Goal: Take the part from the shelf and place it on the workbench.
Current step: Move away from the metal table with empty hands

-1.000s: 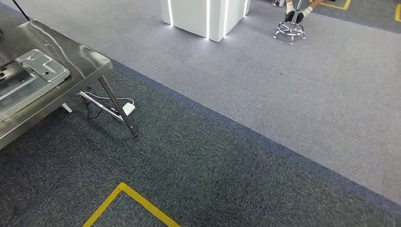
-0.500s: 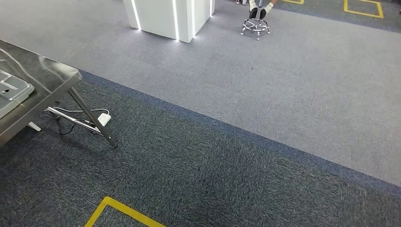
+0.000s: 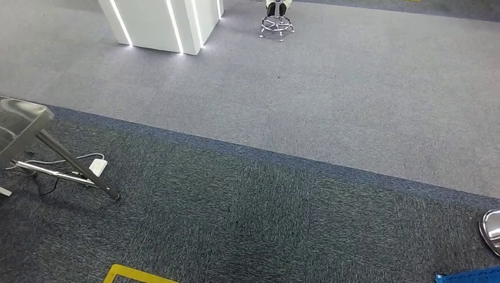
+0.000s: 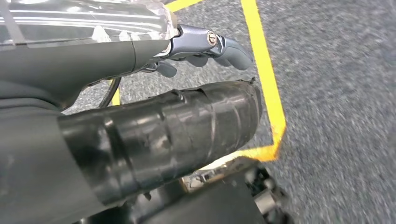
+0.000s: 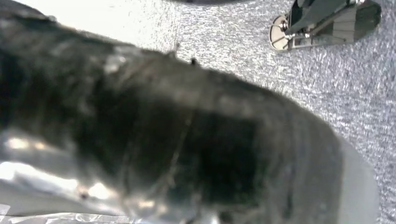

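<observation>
A corner of the steel workbench (image 3: 17, 121) shows at the left edge of the head view, with its slanted leg (image 3: 76, 168) reaching down to the dark carpet. In the left wrist view my left hand (image 4: 187, 88) hangs over the carpet. Its thick thumb (image 4: 163, 135) is wrapped in black tape and its grey fingers (image 4: 210, 46) stretch out apart from it, with nothing between them. In the right wrist view my right hand (image 5: 177, 135) is a blurred black taped mass close to the lens, and how its fingers lie cannot be told.
A power strip with cables (image 3: 97, 167) lies under the bench. A white lit pillar (image 3: 159, 23) and a stool base (image 3: 277, 23) stand far back. Yellow floor tape (image 3: 138, 274) runs along the bottom, and a shiny metal foot (image 3: 491, 230) and a blue edge (image 3: 469, 276) sit at bottom right.
The camera has swung to the right. The workbench and the metal part lying on it slid off to the left, and the metal foot and blue edge came in at the right.
</observation>
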### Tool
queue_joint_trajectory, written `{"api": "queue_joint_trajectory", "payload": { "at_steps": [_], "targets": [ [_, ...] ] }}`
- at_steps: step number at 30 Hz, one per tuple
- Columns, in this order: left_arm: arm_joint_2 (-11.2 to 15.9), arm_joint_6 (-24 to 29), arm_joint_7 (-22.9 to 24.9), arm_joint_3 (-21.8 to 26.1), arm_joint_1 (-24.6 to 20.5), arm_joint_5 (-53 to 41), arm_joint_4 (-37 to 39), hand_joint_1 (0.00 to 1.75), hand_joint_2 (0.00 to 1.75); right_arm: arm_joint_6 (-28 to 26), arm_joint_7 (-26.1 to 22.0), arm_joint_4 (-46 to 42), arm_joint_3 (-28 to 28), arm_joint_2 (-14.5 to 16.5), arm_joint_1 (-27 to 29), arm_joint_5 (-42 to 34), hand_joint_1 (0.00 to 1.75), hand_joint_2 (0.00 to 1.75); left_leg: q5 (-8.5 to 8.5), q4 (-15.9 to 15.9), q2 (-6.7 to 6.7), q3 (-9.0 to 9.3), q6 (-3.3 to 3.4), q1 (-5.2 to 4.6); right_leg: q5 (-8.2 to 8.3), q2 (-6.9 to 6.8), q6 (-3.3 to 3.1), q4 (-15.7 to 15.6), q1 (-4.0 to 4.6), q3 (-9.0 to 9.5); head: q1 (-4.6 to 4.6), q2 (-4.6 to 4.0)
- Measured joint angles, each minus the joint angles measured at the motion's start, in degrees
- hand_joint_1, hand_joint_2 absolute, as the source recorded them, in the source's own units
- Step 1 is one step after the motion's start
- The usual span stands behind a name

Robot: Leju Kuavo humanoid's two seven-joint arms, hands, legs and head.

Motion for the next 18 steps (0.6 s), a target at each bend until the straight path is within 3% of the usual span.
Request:
{"api": "queue_joint_trajectory", "payload": {
  "at_steps": [2, 4, 5, 6, 8, 10, 12, 14, 16, 18],
  "targets": [
    [-0.01, 0.00, -0.08, -0.01, 0.03, 0.00, 0.00, 0.00, 0.00, 0.02, 0.00, 0.01, 0.05, -0.01, -0.14, -0.01, 0.00, 0.00, -3.50, 5.60, -2.91, -2.42, -0.41, 0.25, 0.22, 1.02, -0.52, -0.16, -0.14, -0.02, -0.07, 0.00],
    [-0.02, 0.00, -0.09, -0.01, 0.22, 0.00, 0.00, 0.00, 0.00, 0.03, 0.00, 0.01, 0.09, 0.00, -0.21, -0.01, 0.00, 0.00, -6.61, 13.07, -4.20, -6.01, -0.51, 0.29, 0.26, 2.24, -0.71, -0.09, 0.00, -0.13, -0.09, 0.00],
    [-0.01, 0.00, -0.08, 0.00, 0.32, 0.00, 0.00, 0.00, 0.00, 0.03, 0.00, 0.01, 0.11, 0.00, -0.18, 0.00, 0.00, 0.00, -6.78, 15.10, -4.38, -7.11, -0.45, 0.28, 0.26, 2.95, -0.72, -0.07, 0.07, -0.12, -0.09, 0.00],
    [0.00, 0.00, -0.08, 0.01, 0.40, 0.00, 0.00, 0.00, 0.00, 0.03, 0.00, 0.01, 0.11, -0.01, -0.15, 0.00, 0.00, 0.00, -5.79, 15.04, -4.48, -7.30, -0.30, 0.28, 0.26, 3.71, -0.72, -0.04, 0.12, -0.06, -0.08, 0.00],
    [0.02, 0.00, -0.07, 0.01, 0.45, 0.00, 0.00, 0.00, 0.00, 0.04, 0.00, 0.01, 0.11, -0.01, -0.15, 0.01, 0.00, 0.00, -1.31, 8.83, -5.64, -4.90, 0.27, 0.26, 0.27, 5.26, -0.71, -0.02, 0.16, 0.14, -0.09, 0.00],
    [0.04, 0.00, -0.08, 0.01, 0.48, 0.00, 0.00, 0.00, 0.00, 0.10, -0.10, 0.03, 0.13, 0.05, -0.26, 0.02, 0.00, 0.00, 1.84, 1.73, -8.42, -2.13, 0.89, 0.28, 0.32, 6.66, -0.44, 0.13, 0.24, 0.05, -0.08, 0.00],
    [0.05, 0.00, -0.11, 0.01, 0.41, 0.00, 0.00, 0.00, 0.00, 0.20, -0.36, 0.05, 0.16, 0.10, -0.30, 0.03, 0.00, 0.00, 2.20, -0.69, -9.59, -1.27, 1.13, 0.17, 0.52, 7.86, 0.22, 0.18, 0.10, -0.35, -0.07, 0.00],
    [0.03, 0.00, -0.14, 0.01, 0.24, 0.00, 0.00, 0.00, 0.00, 0.25, -0.56, 0.05, 0.16, 0.07, -0.16, 0.06, 0.00, 0.00, 2.56, -1.30, -8.32, -1.00, 1.47, 0.25, 0.68, 8.44, 0.97, 0.17, -0.01, -0.67, -0.06, 0.00],
    [-0.01, -0.01, -0.14, 0.02, 0.19, 0.00, 0.00, 0.00, 0.00, 0.25, -0.63, 0.05, 0.16, 0.02, -0.14, 0.09, 0.00, 0.00, 3.10, -2.07, -6.83, -0.75, 2.13, 0.50, -1.03, 6.09, 1.41, 2.53, 0.21, -1.84, 0.13, 0.00],
    [-0.03, -0.02, -0.10, 0.03, 0.33, 0.00, 0.00, 0.00, 0.00, 0.25, -0.65, 0.05, 0.17, 0.01, -0.29, 0.16, 0.00, 0.00, 3.23, -2.34, -5.12, -0.74, 2.51, 0.47, -4.83, 3.00, 1.69, 9.16, 0.24, -4.97, 0.31, 0.00]
  ]
}}
